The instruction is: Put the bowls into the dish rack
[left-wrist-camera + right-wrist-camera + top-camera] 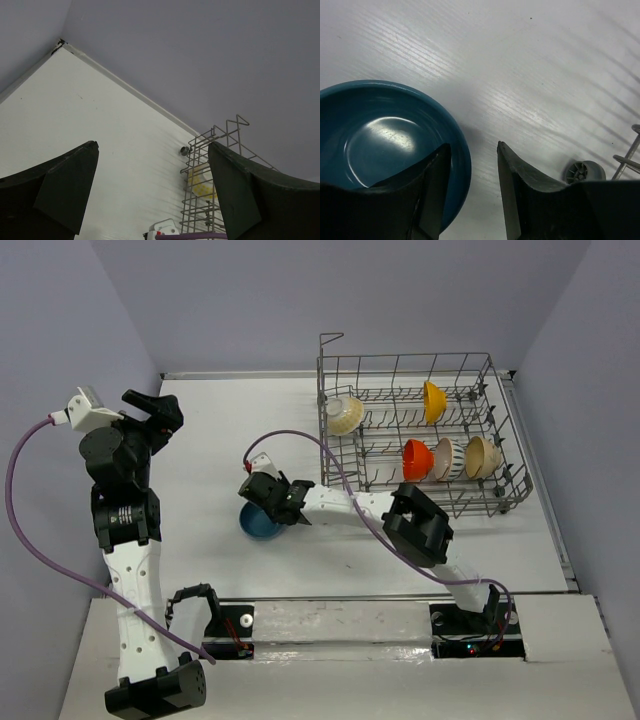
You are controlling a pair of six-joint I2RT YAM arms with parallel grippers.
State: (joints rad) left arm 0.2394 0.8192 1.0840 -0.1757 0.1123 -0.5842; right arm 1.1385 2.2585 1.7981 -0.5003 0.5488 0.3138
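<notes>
Right end effector [472, 146] stands partly open astride the rim of the blue bowl [380, 135] at lower left of its wrist view, one finger inside, one outside, gripping nothing. Best to seat deeper, pinch squarely, then lift off the tabletop [220, 440] toward the dish rack [405, 358], upper right overhead.

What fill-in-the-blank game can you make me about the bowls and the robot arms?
1. The only bowl outside the dish rack is coloured ___.
2. The jaws straddling its rim belong to the ___ arm.
3. The jaws of the left arm are wide ___ and hold nothing.
Missing words: blue; right; open.
</notes>
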